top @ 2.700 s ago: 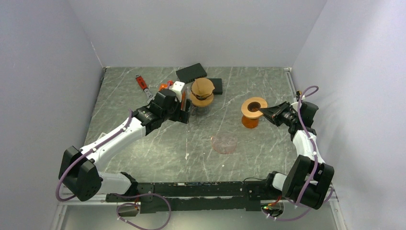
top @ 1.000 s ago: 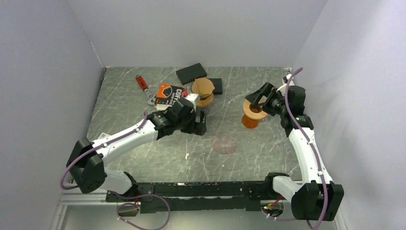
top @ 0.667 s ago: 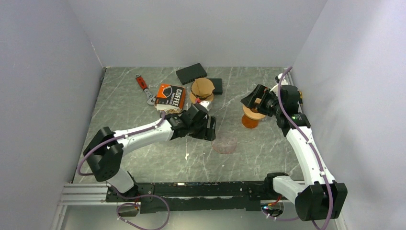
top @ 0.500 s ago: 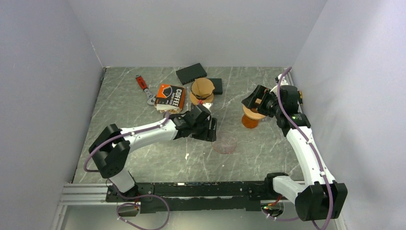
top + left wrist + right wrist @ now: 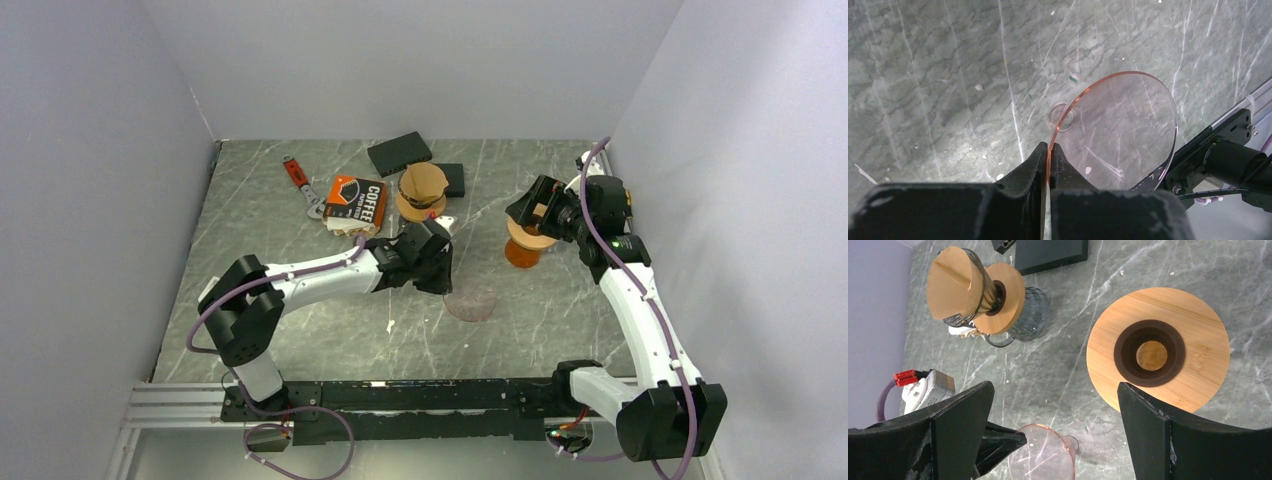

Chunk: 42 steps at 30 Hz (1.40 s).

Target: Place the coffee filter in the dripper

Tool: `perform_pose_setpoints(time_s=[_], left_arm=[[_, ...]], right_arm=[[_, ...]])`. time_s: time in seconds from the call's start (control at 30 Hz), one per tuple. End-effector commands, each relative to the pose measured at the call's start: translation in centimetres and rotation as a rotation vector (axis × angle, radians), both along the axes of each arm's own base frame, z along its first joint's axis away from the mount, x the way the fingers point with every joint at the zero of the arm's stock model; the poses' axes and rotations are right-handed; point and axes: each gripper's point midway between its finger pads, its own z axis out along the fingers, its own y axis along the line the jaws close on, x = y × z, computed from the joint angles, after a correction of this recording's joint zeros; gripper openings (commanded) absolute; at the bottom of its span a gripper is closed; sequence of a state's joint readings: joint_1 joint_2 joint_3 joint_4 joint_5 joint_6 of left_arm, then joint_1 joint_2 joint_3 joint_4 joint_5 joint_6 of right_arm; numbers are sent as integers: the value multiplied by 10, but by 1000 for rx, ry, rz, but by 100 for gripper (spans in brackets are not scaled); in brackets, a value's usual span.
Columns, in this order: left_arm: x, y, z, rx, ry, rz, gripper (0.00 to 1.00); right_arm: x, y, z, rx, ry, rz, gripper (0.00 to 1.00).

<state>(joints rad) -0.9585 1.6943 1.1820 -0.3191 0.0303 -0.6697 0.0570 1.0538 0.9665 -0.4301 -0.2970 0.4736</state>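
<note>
The brown paper coffee filter sits in the wooden-collared glass carafe at the back of the table. A clear pink dripper stands upright on the marble. My left gripper is shut on the dripper's near rim. My right gripper hangs open above and just left of a wooden ring stand on an orange base, holding nothing.
A coffee bag lies left of the carafe. Two black boxes and a red-handled tool are at the back. Grey walls close in the table on three sides.
My left arm swung right from the carafe to the pink dripper and its jaws closed on the rim. My right arm rose above the wooden ring stand and its jaws opened.
</note>
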Motion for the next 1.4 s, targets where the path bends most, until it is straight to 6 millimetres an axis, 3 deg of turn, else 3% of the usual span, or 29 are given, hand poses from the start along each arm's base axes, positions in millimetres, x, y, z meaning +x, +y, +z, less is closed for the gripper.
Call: perform_pose_setpoints(time_s=[0.0, 0.17, 0.4, 0.6, 0.73, 0.9, 1.37], left_arm=[[8, -15, 25, -53, -53, -27, 0], [11, -21, 50, -82, -109, -72, 0], [40, -26, 110, -116, -269, -81, 0], [81, -29, 163, -147, -370, -86, 0], [102, -26, 183, -172, -413, -91, 0], [114, -27, 190, -170, -445, -85, 0], [103, -33, 206, -271, -438, -102, 0]], right_arm=[[-2, 2, 30, -9, -60, 25, 100], [-8, 1, 55, -7, -86, 23, 100], [-16, 11, 105, 19, -143, 87, 99], [-29, 23, 112, 28, -126, 182, 97], [-40, 32, 113, 45, -128, 250, 94], [-42, 26, 99, 11, -97, 231, 80], [-13, 32, 31, -77, 97, 174, 52]])
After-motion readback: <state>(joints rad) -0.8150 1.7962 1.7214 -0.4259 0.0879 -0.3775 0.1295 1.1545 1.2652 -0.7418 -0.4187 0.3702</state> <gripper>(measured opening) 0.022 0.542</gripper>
